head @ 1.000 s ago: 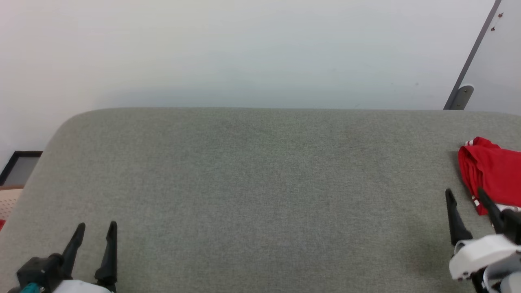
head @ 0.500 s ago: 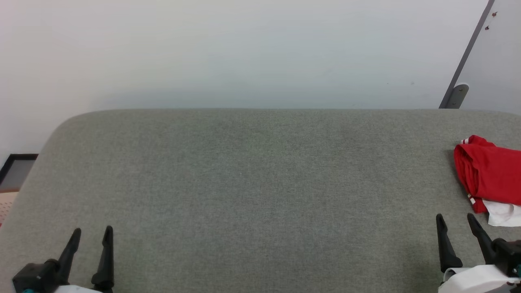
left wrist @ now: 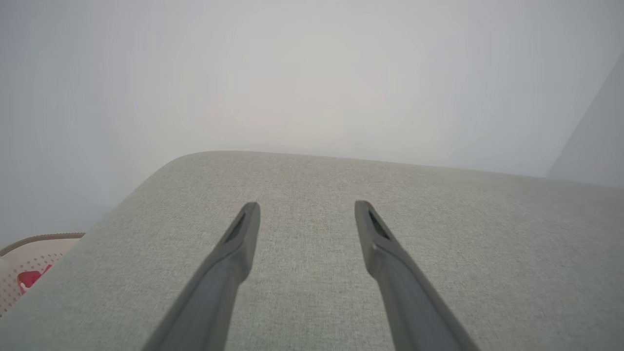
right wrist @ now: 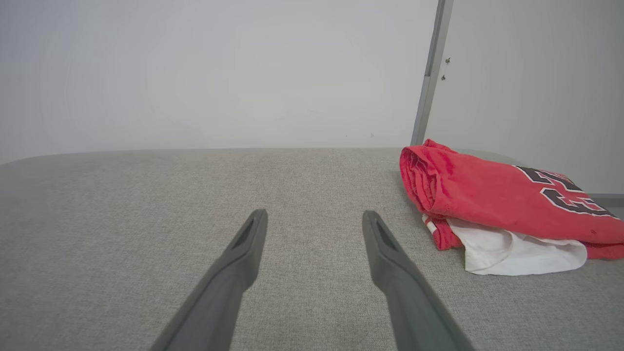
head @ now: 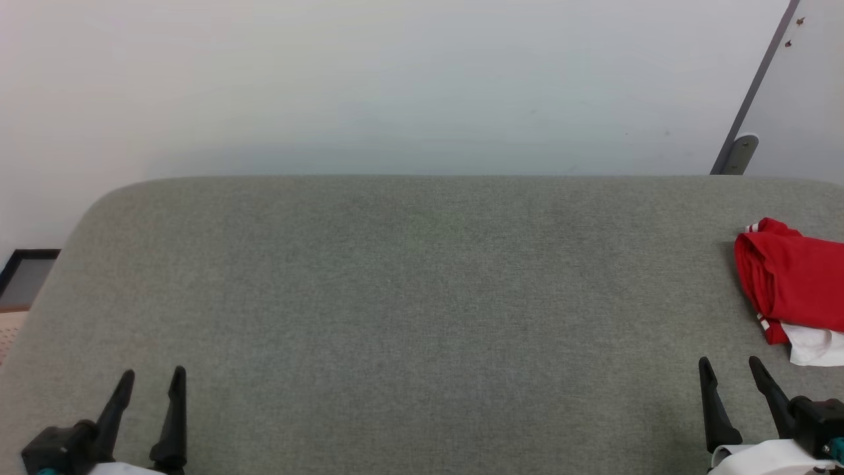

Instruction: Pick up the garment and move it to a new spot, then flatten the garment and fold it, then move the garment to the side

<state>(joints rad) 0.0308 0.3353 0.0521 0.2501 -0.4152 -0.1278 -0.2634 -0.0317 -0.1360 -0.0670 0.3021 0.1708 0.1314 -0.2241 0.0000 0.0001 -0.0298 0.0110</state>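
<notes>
Position of the garment decides the coming move. The red jersey-style shirt with white sleeves and black, white-outlined lettering [right wrist: 487,204] lies to the right of the right gripper [right wrist: 316,214] and a little beyond its fingertips, near them but not touching. It rests as a folded bundle on the grey woven fabric surface [head: 422,284], close to the right side of it.

Its long axis runs across the direction of the fingers, not along it. The rolled red end is the part nearest to the right finger, and from there the bundle goes away to the right, with the lettering at the far end. One white sleeve comes out from under the red cloth on the side that faces the gripper.

The right gripper is spread wide and grasps nothing; between its fingers is bare grey fabric. The left gripper [head: 153,375] is likewise spread and empty, well apart from the shirt.

So I judge the right arm is by far the nearer one. To take the shirt it would need to shift to its right and a little forward, until the rolled end comes between the fingers. The risk, I think, is to catch only the top red layer and open the fold.
</notes>
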